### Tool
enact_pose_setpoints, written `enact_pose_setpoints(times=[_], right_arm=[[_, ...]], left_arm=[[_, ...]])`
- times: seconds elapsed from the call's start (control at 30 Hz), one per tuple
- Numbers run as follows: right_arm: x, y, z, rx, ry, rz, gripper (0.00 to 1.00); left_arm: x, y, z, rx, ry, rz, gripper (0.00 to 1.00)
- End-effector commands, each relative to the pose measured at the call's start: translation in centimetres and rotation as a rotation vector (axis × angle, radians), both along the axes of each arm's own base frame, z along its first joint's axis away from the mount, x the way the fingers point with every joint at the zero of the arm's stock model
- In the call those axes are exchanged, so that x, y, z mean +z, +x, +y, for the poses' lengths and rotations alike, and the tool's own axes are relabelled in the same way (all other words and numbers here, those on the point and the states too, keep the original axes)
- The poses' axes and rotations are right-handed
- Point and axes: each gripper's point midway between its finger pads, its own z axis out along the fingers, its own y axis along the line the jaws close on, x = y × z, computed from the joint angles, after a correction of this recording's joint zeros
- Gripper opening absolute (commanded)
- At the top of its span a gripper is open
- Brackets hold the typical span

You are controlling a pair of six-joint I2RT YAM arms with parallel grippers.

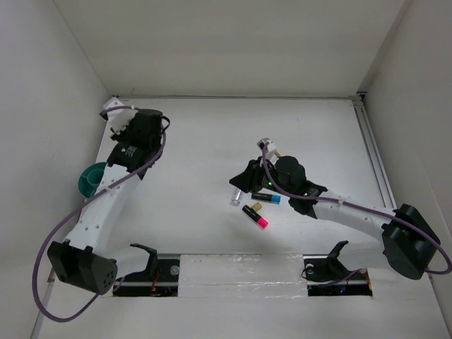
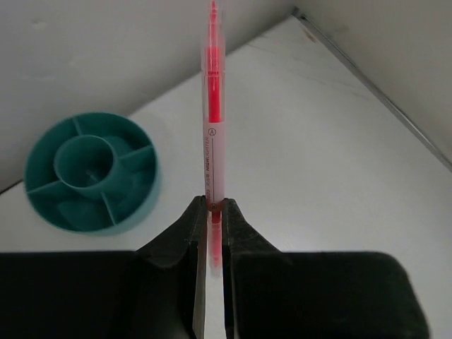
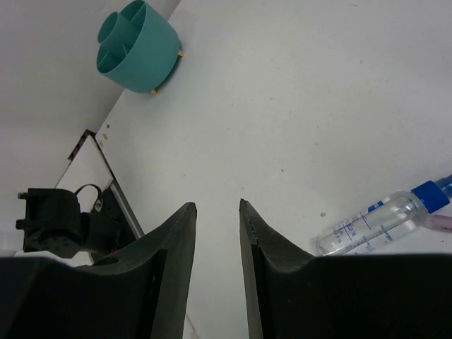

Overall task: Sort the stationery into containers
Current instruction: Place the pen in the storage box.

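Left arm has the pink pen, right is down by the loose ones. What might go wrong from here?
1. The left gripper pinches the thin pink pen near one end, so it may swing or catch the teal organizer on its dividers.
2. The clear blue-capped pen lies beside the open right gripper, not between its fingers; closing here would likely miss it.

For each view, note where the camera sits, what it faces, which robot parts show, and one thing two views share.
Top external: above, behind; looks down at table; both arms.
Left wrist: faces teal organizer; left gripper pinches pink pen.
Right wrist: faces table; right gripper open, empty.
Shared: teal organizer, all views.
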Motion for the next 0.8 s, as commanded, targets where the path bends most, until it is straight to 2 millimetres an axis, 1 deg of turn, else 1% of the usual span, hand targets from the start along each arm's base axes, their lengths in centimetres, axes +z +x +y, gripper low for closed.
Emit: enact_pose_setpoints(times=[0.0,0.03,0.07,0.1,0.13,0.2,0.23,0.27,0.3,0.33,0.37,0.4,0.43,0.47,0.5,0.57,0.6,0.63,0.7,0.73,0.77], right_arm=[[1.5,-0.4,-0.1,0.037,0.036,-0.045,0.37],[1.5,-0.1,-0.4,0.028,0.036,-0.045,0.37],[1.5,-0.3,-0.3,0.04,0.038,-0.043,0.37],[1.1,-0.4,-0.4,0.04,0.032,-0.037,0.37],[1.1,-0.1,-0.6,0.031,0.031,-0.037,0.37],[0.9,-0.1,-0.3,0.043,0.034,-0.036,0.37],[0.9,-0.3,-0.2,0.055,0.036,-0.035,0.37],[0.9,-0.4,-0.1,0.066,0.038,-0.033,0.37],[0.5,-0.4,-0.1,0.066,0.031,-0.025,0.37],[0.5,-0.5,0.0,0.076,0.032,-0.024,0.37],[0.2,-0.7,0.1,0.088,0.028,-0.015,0.37],[0.2,-0.4,-0.1,0.079,0.028,-0.015,0.37],[-0.2,-0.6,0.1,0.094,0.025,-0.006,0.37],[-0.1,-0.8,0.1,0.109,0.027,-0.004,0.37],[-0.5,-0.8,0.2,0.109,0.021,0.003,0.37],[-0.8,-0.9,0.3,0.121,0.013,0.004,0.37],[-1.2,-1.0,0.4,0.131,0.008,0.014,0.37],[-0.8,-0.9,0.5,0.131,0.014,0.007,0.37],[-1.8,-0.9,0.7,0.142,-0.001,0.029,0.37],[-1.4,-0.8,0.8,0.142,0.005,0.022,0.37],[-1.9,-0.9,0.9,0.15,-0.002,0.034,0.37]], left_arm=[[3.0,0.1,5.2,0.177,0.049,-0.057,0.0],[3.9,0.1,5.9,0.193,0.116,-0.056,0.0],[4.4,-0.2,6.5,0.225,0.149,-0.061,0.0],[4.8,-0.9,7.5,0.293,0.198,-0.063,0.0],[4.6,-1.1,7.9,0.321,0.227,-0.047,0.0],[4.8,-1.6,8.6,0.387,0.275,-0.043,0.0],[4.3,-2.1,9.3,0.432,0.313,-0.016,0.0],[4.3,-1.9,9.8,0.453,0.309,-0.033,0.0],[4.1,-2.1,10.4,0.464,0.323,-0.016,0.0],[3.8,-2.2,11.4,0.491,0.314,-0.019,0.0],[2.7,-2.2,11.9,0.493,0.328,0.011,0.0],[2.8,-1.9,12.4,0.513,0.322,-0.022,0.0],[1.9,-2.1,12.8,0.519,0.335,0.003,0.0],[1.6,-2.4,13.2,0.537,0.345,0.013,0.0],[1.8,-2.2,13.3,0.557,0.345,-0.02,0.0],[1.5,-3.0,13.7,0.593,0.385,0.012,0.0],[0.7,-2.8,13.7,0.588,0.396,0.03,0.0],[0.7,-2.3,13.6,0.593,0.388,0.009,0.0],[-0.1,-1.9,13.7,0.602,0.403,0.032,0.0],[-0.1,-1.9,13.7,0.624,0.409,0.031,0.0],[-0.2,-1.9,13.8,0.636,0.417,0.038,0.0]])
